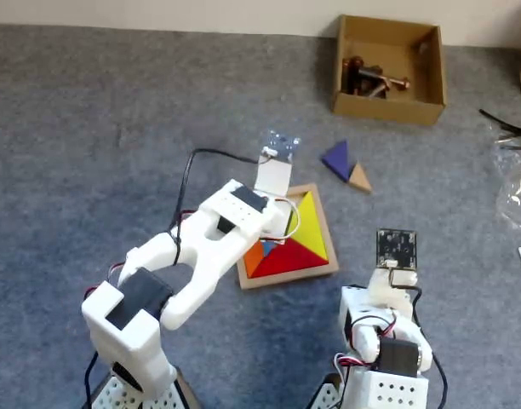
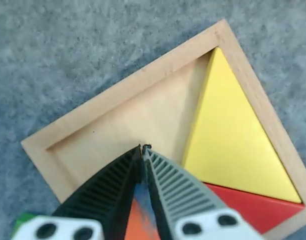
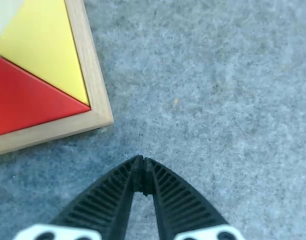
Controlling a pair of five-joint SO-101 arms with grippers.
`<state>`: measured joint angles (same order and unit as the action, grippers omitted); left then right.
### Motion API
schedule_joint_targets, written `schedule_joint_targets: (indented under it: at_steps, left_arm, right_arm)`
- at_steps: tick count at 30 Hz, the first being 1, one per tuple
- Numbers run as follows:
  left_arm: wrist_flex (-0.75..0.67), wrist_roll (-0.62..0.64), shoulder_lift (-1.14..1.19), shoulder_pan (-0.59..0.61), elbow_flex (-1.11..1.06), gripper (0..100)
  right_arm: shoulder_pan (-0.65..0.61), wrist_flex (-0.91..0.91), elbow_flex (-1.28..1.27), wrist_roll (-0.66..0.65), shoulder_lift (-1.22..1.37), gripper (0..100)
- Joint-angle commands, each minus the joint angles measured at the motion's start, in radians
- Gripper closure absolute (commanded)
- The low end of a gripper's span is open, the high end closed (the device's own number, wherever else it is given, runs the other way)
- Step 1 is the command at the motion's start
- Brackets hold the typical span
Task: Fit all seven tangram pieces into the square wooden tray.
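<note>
Wooden tray (image 2: 123, 90), smooth yellow triangle (image 2: 233, 135)

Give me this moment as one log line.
left gripper shut above tray | right gripper shut above carpet beside tray | yellow piece, red piece in tray | blue piece, tan piece on carpet

Left claw (image 2: 143, 148) is pinched shut, pointing down, its arm stretched way out behind it. Right claw (image 3: 141, 159) is closed too, arm folded up close behind it.

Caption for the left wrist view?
Shut left gripper over the wooden tray, beside the yellow triangle and red triangle.
</note>
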<state>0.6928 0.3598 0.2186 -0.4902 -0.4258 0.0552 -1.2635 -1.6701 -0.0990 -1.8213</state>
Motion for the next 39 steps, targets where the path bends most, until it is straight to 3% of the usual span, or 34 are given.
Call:
schedule_joint_targets:
  at_steps: [1, 18, 33, 39]
  left_arm:
    - [-0.003, -0.005, -0.01, -0.016, 0.007, 98]
    - [-0.058, -0.006, 0.001, -0.018, 0.048, 98]
    - [-0.06, -0.006, 0.001, -0.145, 0.015, 98]
    - [-0.063, -0.006, -0.012, -0.105, 0.021, 98]
  right_arm:
    - [-0.016, 0.016, -0.114, 0.011, -0.015, 99.4]
    - [-0.016, 0.016, -0.114, 0.011, -0.015, 99.4]
    - [-0.016, 0.016, -0.114, 0.011, -0.015, 99.4]
    - [-0.016, 0.016, -0.114, 0.011, -0.015, 99.4]
